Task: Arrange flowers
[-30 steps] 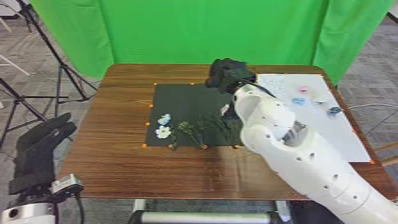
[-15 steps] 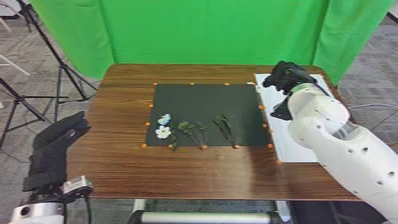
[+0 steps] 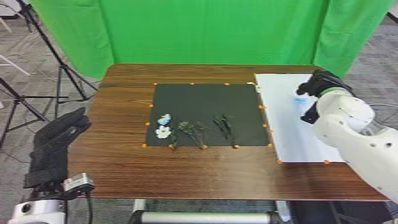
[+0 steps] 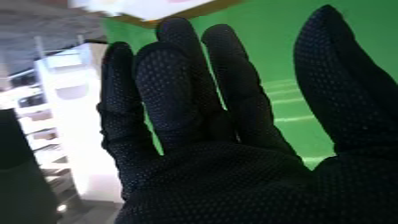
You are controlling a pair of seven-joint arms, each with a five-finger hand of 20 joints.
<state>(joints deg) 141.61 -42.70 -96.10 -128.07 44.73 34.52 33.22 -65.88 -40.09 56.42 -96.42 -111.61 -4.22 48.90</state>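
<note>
Behind your table hangs a bright green cloth curtain (image 3: 213, 30). The brown wooden table (image 3: 115, 170) carries a matte black rectangular sheet (image 3: 200, 100) and, on its right, a long white rectangular sheet (image 3: 286, 132).

Your black-gloved left hand (image 3: 53, 142) is beside the table's left edge, fingers extended and holding nothing. Your black-gloved right hand (image 3: 325, 84) is over the right side of the white sheet, well apart from the black one. In the right wrist view, the right hand (image 4: 222, 175) has its fingers nearly straight and its thumb spread wide, with nothing between them.

On the black sheet lie long-leaved green stems (image 3: 224, 127) and, left of them, a bushier green sprig (image 3: 186, 128). Further left, a pale blue flower (image 3: 164, 119) sits just beyond a white petalled flower (image 3: 163, 132). A small light-blue flower (image 3: 300, 100) lies on the white sheet, near your right fingers and slightly nearer you. Tiny orange markers (image 3: 261, 106) dot the sheets' edges.
</note>
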